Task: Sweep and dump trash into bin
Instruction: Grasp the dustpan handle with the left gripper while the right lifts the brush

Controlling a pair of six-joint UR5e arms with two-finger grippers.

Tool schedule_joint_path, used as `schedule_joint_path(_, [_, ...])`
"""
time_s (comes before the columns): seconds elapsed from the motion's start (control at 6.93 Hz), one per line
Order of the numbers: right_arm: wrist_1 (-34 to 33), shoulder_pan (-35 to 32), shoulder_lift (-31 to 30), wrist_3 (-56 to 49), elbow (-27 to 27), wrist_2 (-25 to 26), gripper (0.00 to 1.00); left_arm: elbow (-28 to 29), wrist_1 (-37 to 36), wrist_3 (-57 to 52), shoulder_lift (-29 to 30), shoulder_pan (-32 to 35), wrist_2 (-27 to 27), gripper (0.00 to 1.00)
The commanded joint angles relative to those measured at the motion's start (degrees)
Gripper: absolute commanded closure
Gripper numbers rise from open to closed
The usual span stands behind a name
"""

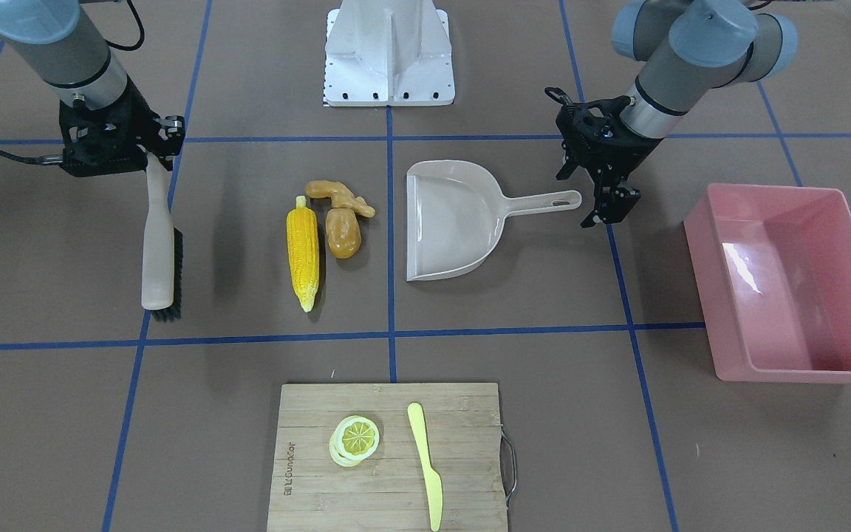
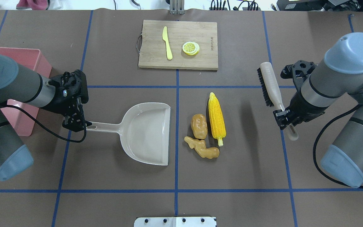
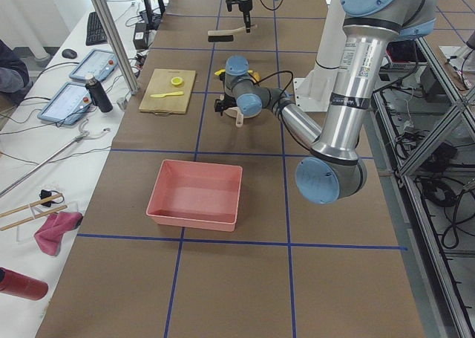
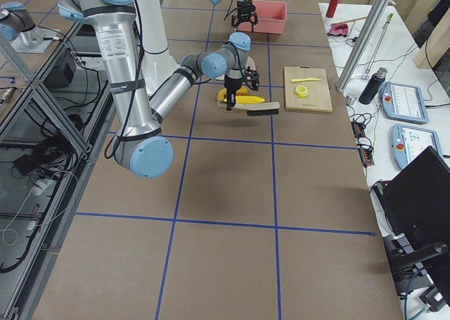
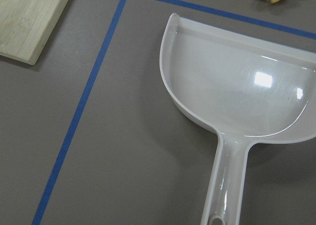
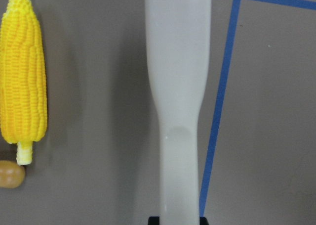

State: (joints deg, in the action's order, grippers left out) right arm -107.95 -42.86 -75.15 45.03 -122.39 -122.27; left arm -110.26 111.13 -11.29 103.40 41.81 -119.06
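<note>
Trash lay on the table just off the open mouth of the dustpan (image 2: 143, 132), on the robot's right of it. The ginger root (image 2: 202, 148) was nearest the robot, the potato (image 2: 199, 126) touched it, and the corn cob (image 2: 216, 118) lay just beside the potato, away from the dustpan. The left gripper (image 2: 78, 125) stood at the dustpan's handle end; its fingers appeared parted, not gripping. The right gripper (image 2: 282, 115), well beyond the trash from the dustpan, was clenched on the handle of a brush (image 2: 271, 85), bristles facing the dustpan. The bin (image 1: 787, 295) sat past the dustpan's handle end. Farthest from the robot, beyond the dustpan, a cutting board (image 2: 178, 61) carried a knife (image 2: 167, 47) and a lemon slice (image 2: 191, 48).
</note>
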Motion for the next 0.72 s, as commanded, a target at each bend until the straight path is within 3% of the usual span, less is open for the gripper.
schedule_joint_path(0.0, [-3.30,5.64,3.85,4.94,-0.56,0.71,1.00,1.52,0.57,-2.16,1.96,-1.55,0.06,0.02])
schedule_joint_path(0.14, [-3.32,7.94,3.70,6.64,-1.17,1.24,1.00,4.06,0.58,-5.99,3.72,-2.77,-0.20,0.02])
schedule_joint_path(0.58, [-2.97,18.04,3.18,14.55,-2.24,7.46,1.00,3.99,0.49,-6.82,3.04,-2.87,-0.38,0.02])
